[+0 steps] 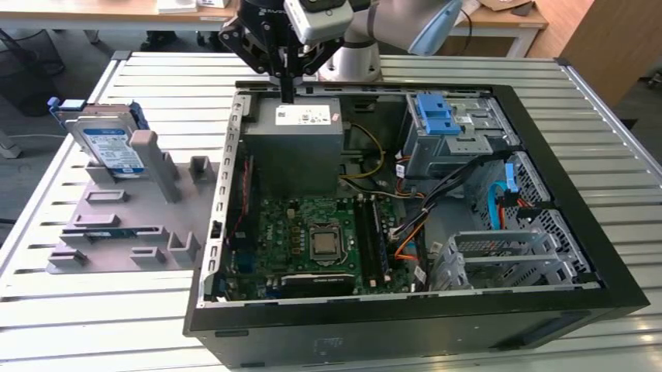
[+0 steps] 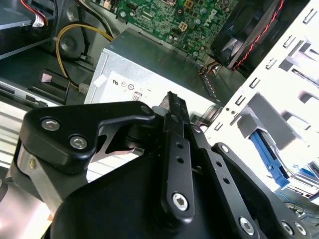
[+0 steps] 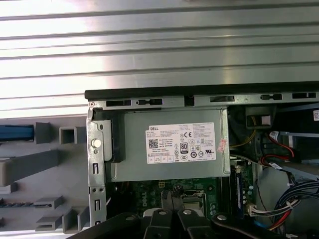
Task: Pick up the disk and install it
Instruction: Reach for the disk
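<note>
Pincer [image 1: 287,94] noted shut, fingertips pressed together, nothing held; same reading of pincer [image 3: 173,193] in first wrist view. Located disk [image 1: 108,147] well apart from pincer, toward exterior view's left, standing on edge in grey holder [image 1: 124,225], untouched. Found power supply box [image 1: 294,143] directly beneath pincer tips, near but apart. Recorded blue latch piece [image 1: 436,115] beyond pincer toward exterior view's right, inside computer case [image 1: 538,306]. Judged step in hand: approach for pick-up, disk not yet grasped. Judged requirement for grasp: fingers parted enough to span blue bracket, wrist squared to upright disk. Arm pose: wrist pointed straight down over case's rear edge, fingers vertical, pale arm body [image 1: 398,23] rising behind.
</note>
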Available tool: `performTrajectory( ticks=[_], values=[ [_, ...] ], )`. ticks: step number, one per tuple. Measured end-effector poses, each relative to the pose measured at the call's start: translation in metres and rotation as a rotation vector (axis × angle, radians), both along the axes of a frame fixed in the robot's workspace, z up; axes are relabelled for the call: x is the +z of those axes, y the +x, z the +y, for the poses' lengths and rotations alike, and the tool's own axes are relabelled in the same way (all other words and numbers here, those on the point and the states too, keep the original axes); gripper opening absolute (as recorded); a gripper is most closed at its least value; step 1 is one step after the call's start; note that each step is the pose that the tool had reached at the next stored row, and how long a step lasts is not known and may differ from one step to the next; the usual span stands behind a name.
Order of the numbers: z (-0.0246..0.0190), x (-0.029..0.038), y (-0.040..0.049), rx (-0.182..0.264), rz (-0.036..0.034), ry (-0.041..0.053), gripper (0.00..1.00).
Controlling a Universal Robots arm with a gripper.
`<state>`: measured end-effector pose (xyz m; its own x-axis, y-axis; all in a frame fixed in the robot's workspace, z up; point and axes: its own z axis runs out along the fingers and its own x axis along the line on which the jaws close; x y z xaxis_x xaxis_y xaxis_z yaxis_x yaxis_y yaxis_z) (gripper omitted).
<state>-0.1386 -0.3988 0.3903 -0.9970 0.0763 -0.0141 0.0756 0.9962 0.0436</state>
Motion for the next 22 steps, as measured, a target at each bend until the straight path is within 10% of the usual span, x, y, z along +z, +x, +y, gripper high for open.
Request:
performTrajectory(
  ticks=[22],
  values=[
    [0.0027,0.0000,-0.0161,0.000,0.0000,0.0000,0.11]
  ],
)
